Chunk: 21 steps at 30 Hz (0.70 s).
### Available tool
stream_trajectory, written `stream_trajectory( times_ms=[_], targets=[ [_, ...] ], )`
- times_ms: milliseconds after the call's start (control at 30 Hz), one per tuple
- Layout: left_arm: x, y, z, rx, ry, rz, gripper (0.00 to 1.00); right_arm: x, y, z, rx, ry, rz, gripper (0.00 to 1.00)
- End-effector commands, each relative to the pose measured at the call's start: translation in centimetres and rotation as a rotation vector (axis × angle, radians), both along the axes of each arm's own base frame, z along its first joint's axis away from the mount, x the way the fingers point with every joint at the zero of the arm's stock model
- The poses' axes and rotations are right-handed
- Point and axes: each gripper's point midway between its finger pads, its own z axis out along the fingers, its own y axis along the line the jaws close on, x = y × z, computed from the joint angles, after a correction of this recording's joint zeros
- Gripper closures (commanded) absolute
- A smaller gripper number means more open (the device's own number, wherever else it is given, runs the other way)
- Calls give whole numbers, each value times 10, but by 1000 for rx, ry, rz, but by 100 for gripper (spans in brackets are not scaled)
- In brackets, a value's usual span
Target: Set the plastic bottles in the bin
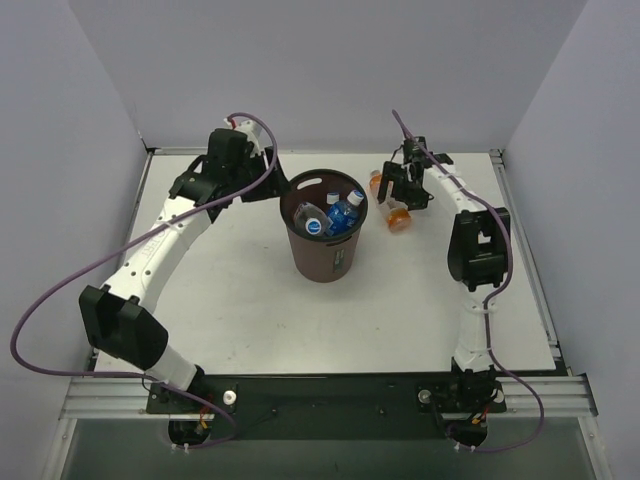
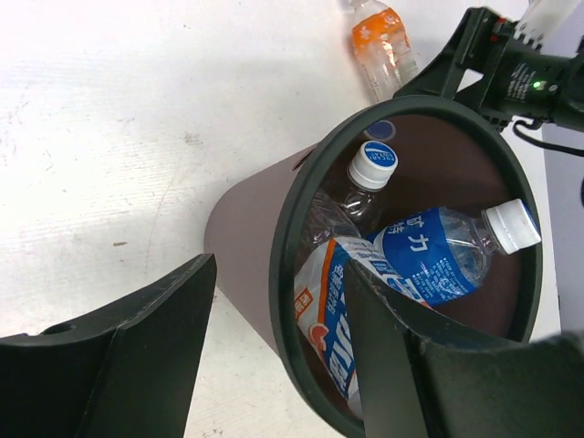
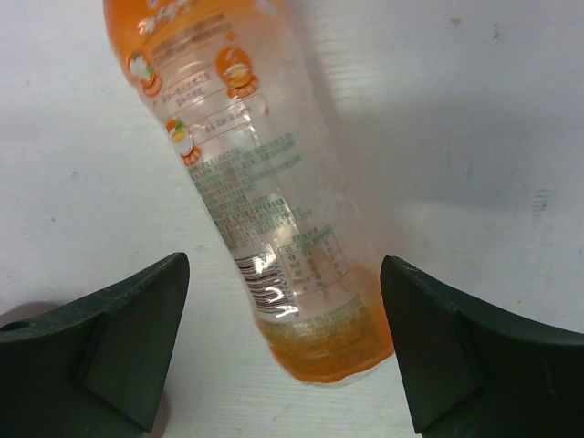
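Closest to the lens, the right pincer (image 3: 283, 265) stands wide open with a dark finger on each side of the orange bottle (image 3: 265, 210). Neither finger touches it, and it grips nothing. The white bench (image 1: 230, 300) carries everything. On it the dark brown bin (image 1: 325, 255) stands upright near the middle, and the orange bottle lies on its side on the bench just to the bin's right. The right arm reaches forward along the right side, its wrist bent down over that bottle. The left arm stretches up the left side and turns inward, and the left pincer (image 2: 278, 265) hangs partly open and empty over the bin's rim. Inside the bin are the blue-label bottle (image 2: 438, 255), a bottle with a whitish label (image 2: 328, 310) and a plain clear one (image 2: 365, 182). By my reading, the step in hand is the grasp of the last bottle: the pincer needs to settle lower, close across the body, then lift and carry it over the rim.
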Motion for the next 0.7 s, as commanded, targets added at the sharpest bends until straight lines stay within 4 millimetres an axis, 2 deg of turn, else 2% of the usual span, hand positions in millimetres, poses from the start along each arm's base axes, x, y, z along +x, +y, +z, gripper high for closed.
stream_trajectory(
  times_ms=[0, 67, 167, 267, 300, 400, 433, 500, 533, 567, 600, 633, 667],
  targets=[
    [-9, 7, 26, -53, -74, -19, 32, -18, 12, -16, -20, 73, 54, 20],
    [-10, 9, 22, -56, -66, -18, 32, -22, 13, -20, -17, 87, 53, 20],
    [-12, 10, 21, -64, -64, -21, 32, -29, 7, -26, -24, 113, 44, 34],
    [-13, 14, 32, -74, -89, -23, 31, -35, 5, -24, -20, 118, 47, 51],
    [-14, 12, 39, -86, -106, -47, 30, -36, 7, -20, -13, 113, 50, 65],
    [-15, 13, 51, -81, -132, -92, 28, -43, 10, 7, 12, 68, 64, 72],
    [-15, 13, 60, -76, -157, -102, 28, -47, 10, 27, 26, 34, 54, 72],
    [-18, 12, 68, -59, -189, -138, 28, -51, 13, 51, 61, -8, 49, 72],
    [-19, 12, 70, -55, -211, -155, 28, -56, 21, 77, 113, -43, 54, 72],
    [-20, 11, 73, -54, -229, -167, 28, -60, 23, 90, 135, -55, 56, 72],
    [-26, 12, 81, -47, -270, -193, 28, -70, 23, 101, 148, -47, 51, 72],
    [-25, 11, 80, -44, -301, -205, 28, -79, 30, 125, 196, -76, 59, 72],
    [-30, 14, 89, -33, -348, -216, 28, -85, 33, 138, 237, -82, 42, 72]
  ],
)
